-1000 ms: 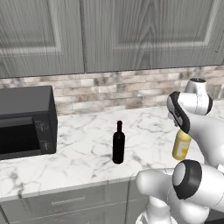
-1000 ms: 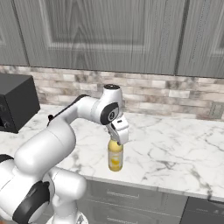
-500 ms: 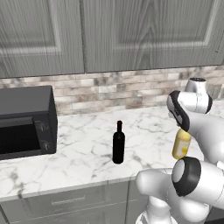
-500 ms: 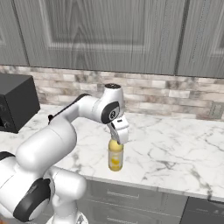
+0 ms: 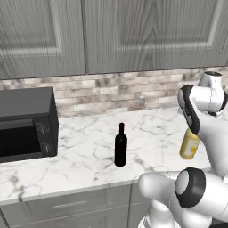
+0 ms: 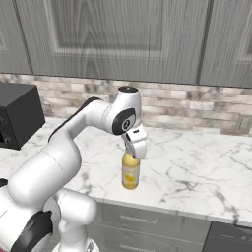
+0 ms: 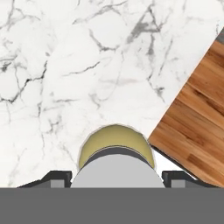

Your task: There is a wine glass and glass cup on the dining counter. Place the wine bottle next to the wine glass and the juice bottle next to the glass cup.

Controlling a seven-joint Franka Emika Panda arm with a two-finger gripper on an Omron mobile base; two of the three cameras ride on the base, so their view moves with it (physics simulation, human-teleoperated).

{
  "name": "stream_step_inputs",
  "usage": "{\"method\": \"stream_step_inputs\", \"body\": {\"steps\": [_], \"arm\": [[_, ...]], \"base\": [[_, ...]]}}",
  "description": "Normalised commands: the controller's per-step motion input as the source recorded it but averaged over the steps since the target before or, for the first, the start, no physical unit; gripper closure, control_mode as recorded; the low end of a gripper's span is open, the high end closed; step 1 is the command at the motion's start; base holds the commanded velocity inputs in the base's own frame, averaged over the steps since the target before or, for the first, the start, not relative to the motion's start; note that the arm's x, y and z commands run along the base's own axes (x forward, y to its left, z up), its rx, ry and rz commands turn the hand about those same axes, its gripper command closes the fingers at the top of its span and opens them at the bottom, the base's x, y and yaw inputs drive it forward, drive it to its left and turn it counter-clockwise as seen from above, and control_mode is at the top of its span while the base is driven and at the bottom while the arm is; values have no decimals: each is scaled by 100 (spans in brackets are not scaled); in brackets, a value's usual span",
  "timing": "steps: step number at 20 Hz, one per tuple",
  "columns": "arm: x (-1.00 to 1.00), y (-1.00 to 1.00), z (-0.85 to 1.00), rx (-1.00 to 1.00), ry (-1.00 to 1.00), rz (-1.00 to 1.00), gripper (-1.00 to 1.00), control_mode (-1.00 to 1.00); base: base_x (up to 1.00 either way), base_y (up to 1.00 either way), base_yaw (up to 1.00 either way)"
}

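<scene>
The fingers [image 6: 133, 153] had come down from straight above and sat closed about the top of the juice bottle [image 6: 130, 173], one dark tip at either side of its cap in the hand view, with no gap that I could make out between tip and bottle. They were spread fairly wide, as the bottle's stubby neck obliged, and the grip looked made from overhead because the bottle stood upright and its top was its narrowest part. The juice bottle's foot seemed to rest on the table [image 6: 197, 167], or only just clear of it; I could not tell which. From the left base view the bottle [image 5: 189, 145] leaned slightly, which to my mind suggested the grip was carrying some of its weight. It stood near the table's front edge, and past that edge the hand view showed a wooden floor [image 7: 197, 127] below. The wine bottle [image 5: 120, 146] stood upright and untouched on the same marble, well apart from the arm, between it and a black microwave [image 5: 26, 122] at the far end. Grey cabinets [image 5: 133, 35] hung above, over a brick backsplash [image 6: 187, 108]. I judged that both bottles waited here because the glasses were on another surface, so the juice bottle had to be lifted and carried off first.
</scene>
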Motion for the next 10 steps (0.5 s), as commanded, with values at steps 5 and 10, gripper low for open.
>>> {"method": "stream_step_inputs", "body": {"steps": [5,10], "arm": [[-42,1,31,1,-1,0,100,-100],[-40,13,13,0,0,0,100,-100]], "base": [[0,0,0],[0,0,0]]}}
